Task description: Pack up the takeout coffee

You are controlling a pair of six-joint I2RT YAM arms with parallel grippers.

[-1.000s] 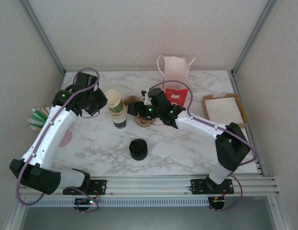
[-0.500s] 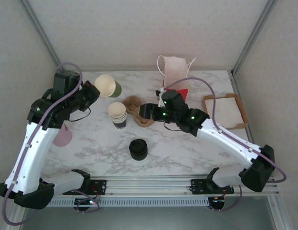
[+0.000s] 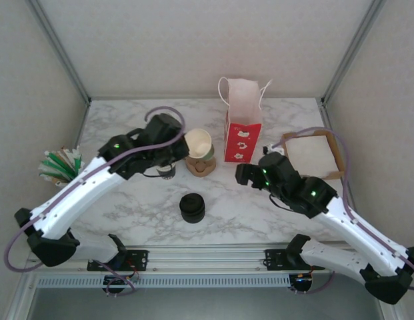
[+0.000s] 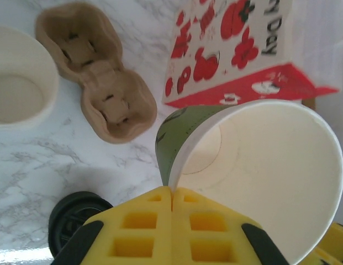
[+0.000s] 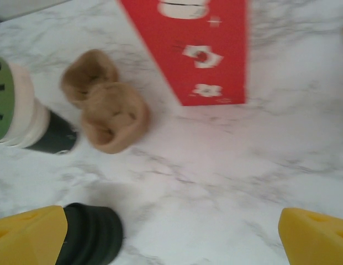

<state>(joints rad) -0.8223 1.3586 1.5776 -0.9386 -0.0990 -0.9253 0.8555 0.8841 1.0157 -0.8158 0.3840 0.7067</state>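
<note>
Wrist view, unlike overhead, shows left gripper (image 4: 172, 193) pinching cup (image 4: 265, 165) wall.

The left arm slants across the left half of the marble table (image 3: 247, 217), its pincer (image 4: 172, 199) pinching a lidless green paper cup (image 4: 259, 176) high above the brown moulded-pulp two-cup carrier (image 4: 96, 77), and the way down to that carrier is crowded, with the stack of cream-rimmed paper cups (image 5: 27, 118) just to its left. The tall red-and-white paper bag (image 3: 243, 130) stands near its right, a narrow lane of bare marble between them. Nearer the arms, the squat black stack of lids (image 3: 192, 208) stands alone, and the marble to its right lies open under the wide-spread right pincer (image 5: 172, 221).
</note>
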